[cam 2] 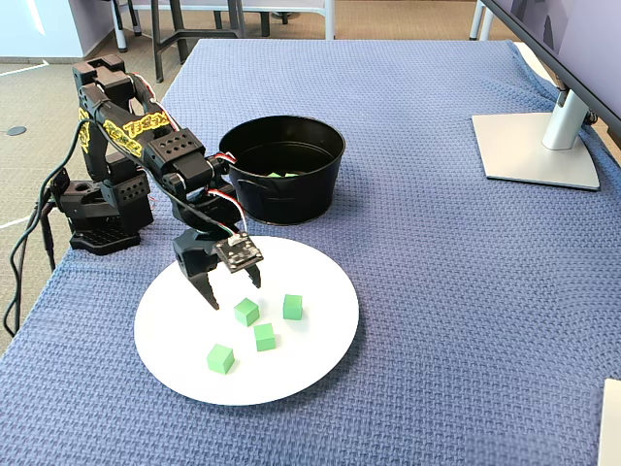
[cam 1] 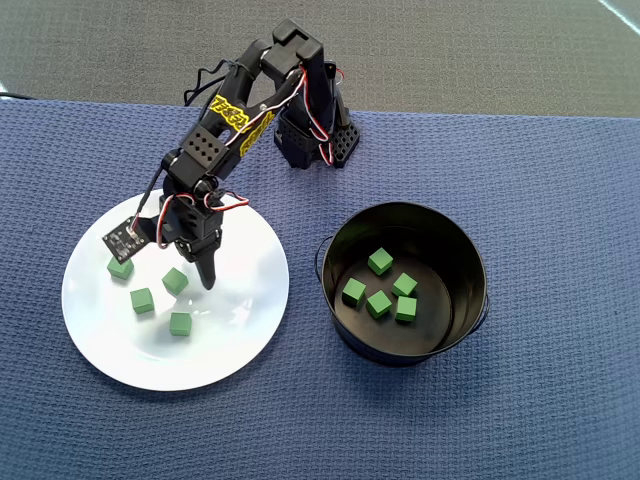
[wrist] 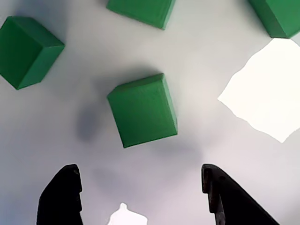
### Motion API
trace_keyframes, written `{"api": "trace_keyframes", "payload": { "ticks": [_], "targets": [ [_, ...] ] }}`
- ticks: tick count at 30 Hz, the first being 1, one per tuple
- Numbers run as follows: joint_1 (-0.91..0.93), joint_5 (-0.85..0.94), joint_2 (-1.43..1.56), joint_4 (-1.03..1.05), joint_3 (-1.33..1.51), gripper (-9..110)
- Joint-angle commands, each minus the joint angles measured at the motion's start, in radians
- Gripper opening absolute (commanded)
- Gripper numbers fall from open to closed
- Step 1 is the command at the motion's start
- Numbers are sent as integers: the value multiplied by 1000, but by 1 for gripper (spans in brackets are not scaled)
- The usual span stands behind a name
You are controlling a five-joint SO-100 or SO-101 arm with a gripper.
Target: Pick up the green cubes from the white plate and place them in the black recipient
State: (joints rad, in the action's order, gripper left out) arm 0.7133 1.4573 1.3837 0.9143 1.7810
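Open gripper (cam 1: 190,275) poised low over the white plate (cam 1: 235,345), above one of the green cubes.

In the overhead view four green cubes (cam 1: 142,300) lie on the plate's left half, and five more rest inside the black pot (cam 1: 345,235) to the right, apart from the plate on the blue woven cloth (cam 1: 520,420). The wrist view shows both black fingertips (wrist: 63,194) spread wide and empty, with one cube (wrist: 143,110) just beyond the gap between them. In the fixed view a monitor stand (cam 2: 539,146) sits far right.

green cubes (cam 1: 143,300), white plate (cam 1: 110,345), black recipient (cam 1: 470,255), blue cloth (cam 1: 560,400)
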Motion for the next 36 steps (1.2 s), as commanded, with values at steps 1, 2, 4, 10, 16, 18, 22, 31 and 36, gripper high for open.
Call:
{"api": "trace_keyframes", "payload": {
  "ticks": [1,2,4,10,16,18,22,31,36],
  "targets": [
    [0,74,-3,26,-94,28],
    [5,83,-9,34,-109,28],
    [14,107,-17,57,-146,29],
    [23,150,-57,124,-270,28],
    [32,170,-101,118,-310,27],
    [34,170,-120,115,-318,26],
    [32,170,-149,91,-313,25],
    [23,160,-172,37,-311,21],
    [23,155,-176,25,-310,17]
  ]
}}
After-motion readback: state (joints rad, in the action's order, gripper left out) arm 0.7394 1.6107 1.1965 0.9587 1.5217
